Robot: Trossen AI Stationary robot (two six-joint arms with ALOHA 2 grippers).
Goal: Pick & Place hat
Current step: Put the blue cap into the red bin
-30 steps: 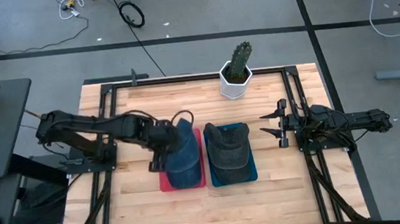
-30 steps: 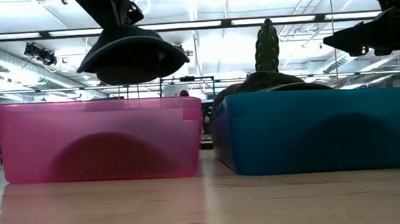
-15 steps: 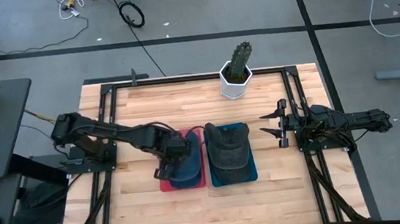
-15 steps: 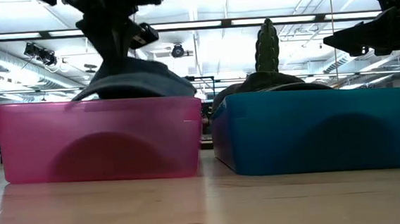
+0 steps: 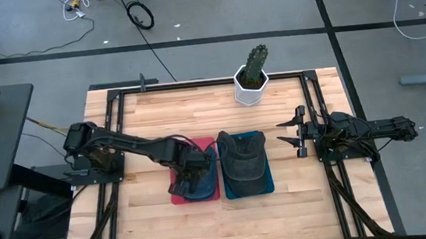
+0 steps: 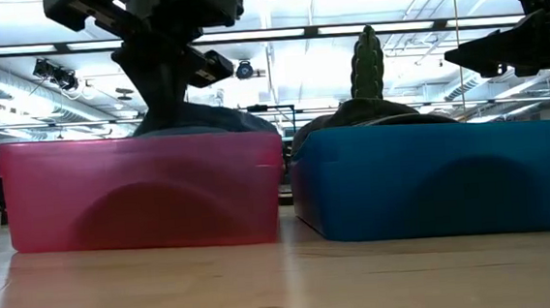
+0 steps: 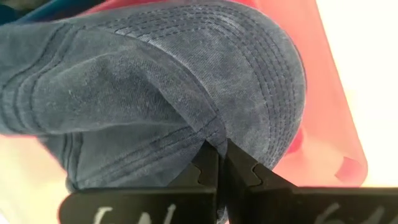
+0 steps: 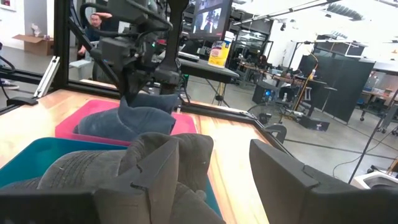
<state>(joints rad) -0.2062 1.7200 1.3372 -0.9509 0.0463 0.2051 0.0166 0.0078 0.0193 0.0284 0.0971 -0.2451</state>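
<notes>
A blue denim hat (image 5: 201,182) lies in the pink bin (image 5: 175,198), its top showing just above the bin's rim in the low view (image 6: 210,122). My left gripper (image 5: 189,167) stands over it, pointing down, and is shut on the hat (image 7: 155,81). A grey hat (image 5: 243,157) fills the teal bin (image 5: 269,185) beside it. My right gripper (image 5: 287,131) waits open above the table's right side, apart from both bins; in its wrist view its fingers (image 8: 280,174) frame the grey hat (image 8: 93,168). My left gripper pinches the blue hat's cloth (image 7: 208,134) between its two shut fingers (image 7: 208,168), beside the stitched brim. The fingers come from above, pointing down. The hat rests inside the pink bin (image 7: 323,93), and its underside is hidden by the bin wall.
A cactus in a white pot (image 5: 252,76) stands near the table's far edge, behind the teal bin. The two bins sit side by side at mid-table. Bare wooden table (image 5: 152,219) lies toward the near edge and on both sides.
My left gripper has gone down and a little toward the near edge, staying shut on the blue hat. The hat hung clear above the pink bin a second ago. Now it sits down inside the bin.
</notes>
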